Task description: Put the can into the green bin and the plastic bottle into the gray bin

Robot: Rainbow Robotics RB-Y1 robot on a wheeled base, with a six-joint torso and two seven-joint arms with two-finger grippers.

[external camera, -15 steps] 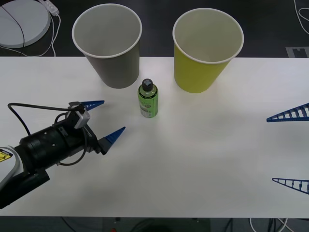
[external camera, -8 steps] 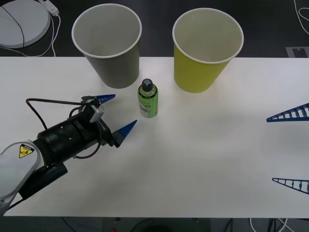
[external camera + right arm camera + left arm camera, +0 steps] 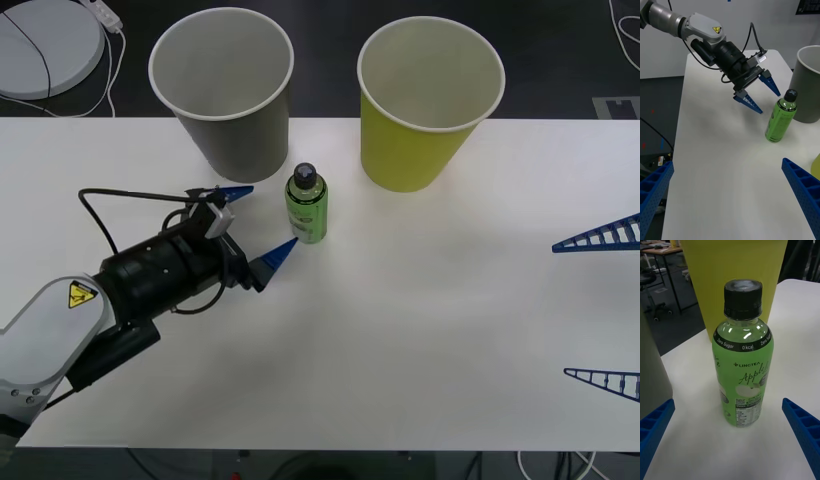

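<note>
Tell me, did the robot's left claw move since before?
Yes. The left gripper has slid across the table toward the standing plastic bottle, fingers open, its tips now beside the bottle, near the gray bin.

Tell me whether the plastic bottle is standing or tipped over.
Standing. The plastic bottle rests on its base on the table, black cap on top, just ahead of the open fingers of the left gripper.

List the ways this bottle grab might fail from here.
1. The left gripper comes in open and low toward the upright plastic bottle. If one finger strikes the side before the jaws straddle it, the bottle will probably tip.
2. The gray bin stands close behind the bottle; the far finger passes near its wall and could nudge it.
3. The green bin stands equally close, so a wrong drop is possible.
</note>
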